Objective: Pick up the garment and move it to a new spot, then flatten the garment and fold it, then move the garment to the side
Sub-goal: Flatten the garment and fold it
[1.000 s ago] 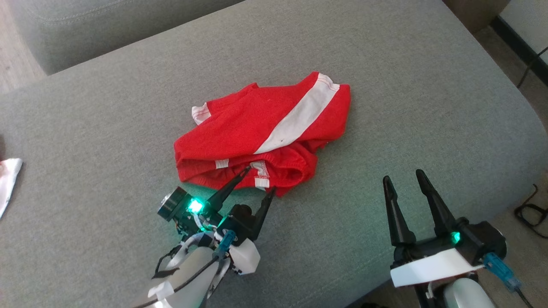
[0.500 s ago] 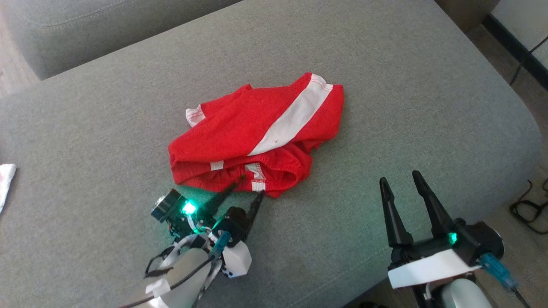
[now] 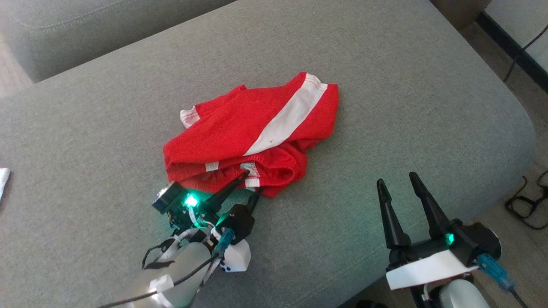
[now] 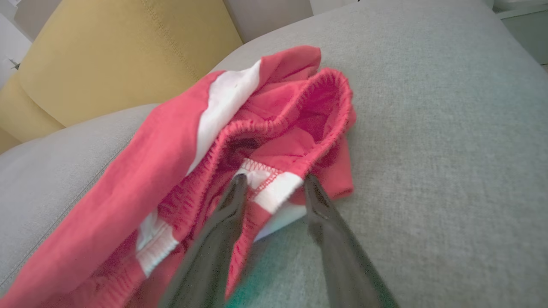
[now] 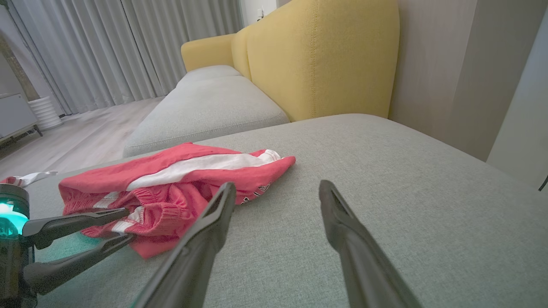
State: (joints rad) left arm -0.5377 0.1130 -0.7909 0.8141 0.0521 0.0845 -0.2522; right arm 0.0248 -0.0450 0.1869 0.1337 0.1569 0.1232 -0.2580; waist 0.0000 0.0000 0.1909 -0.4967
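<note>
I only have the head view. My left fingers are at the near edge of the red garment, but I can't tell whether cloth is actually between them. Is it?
Observer: Yes. The left wrist view shows the white-stitched waistband of the garment lying between the fingers of the left gripper.
Operator: One finger above, one below?
Observer: From the right wrist view, one finger lies over the waistband. The other runs lower, close to the cushion, at the cloth's bottom edge.
Operator: What's beyond the cushion?
Observer: A yellow backrest rises behind its far edge.
</note>
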